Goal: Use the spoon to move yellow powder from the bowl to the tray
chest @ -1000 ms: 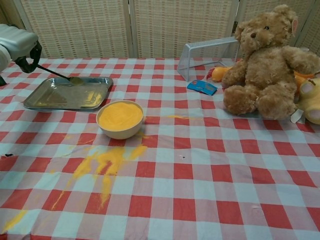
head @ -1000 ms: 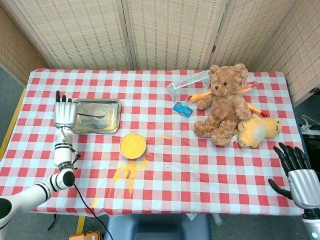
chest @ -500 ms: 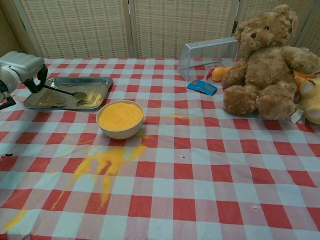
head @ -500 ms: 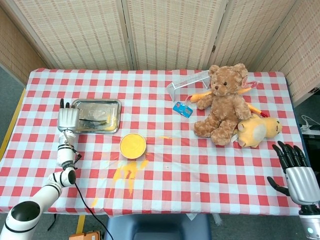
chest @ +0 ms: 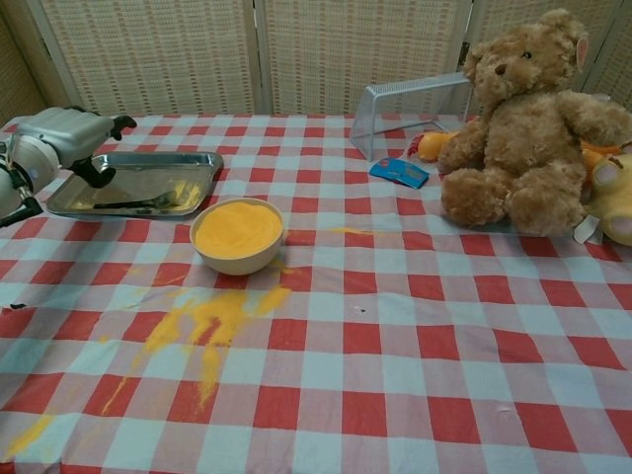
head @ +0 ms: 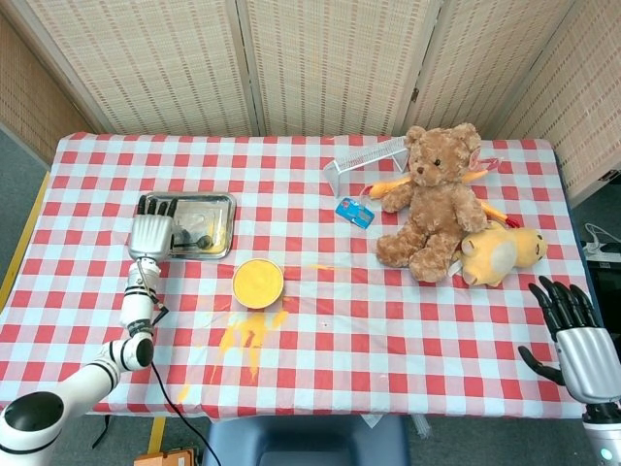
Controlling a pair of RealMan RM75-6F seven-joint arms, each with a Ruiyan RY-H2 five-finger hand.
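Left hand sits at the left edge of the chest view, over the near-left end of the metal tray; in the head view it covers the tray's left part. Palm faces down, fingers extended over the tray, thumb curled underneath. The spoon lies flat in the tray, bowl end toward the right, handle running left under the hand. The hand is open and does not grip the handle.

A thin smear of yellow powder shows in the tray's right part. The bowl sits just right of and in front of the tray, centre-left of frame, filled nearly level with yellow powder. Spilled powder streaks the checked tablecloth in front of the bowl, trailing toward the lower left corner.

Right hand is at the lower right of the head view, off the table edge, fingers spread wide and holding nothing.

Upper right of frame: brown teddy bear seated upright, a yellow plush toy lying against its right side, a wire rack behind-left of it, a small blue packet just in front of the rack.
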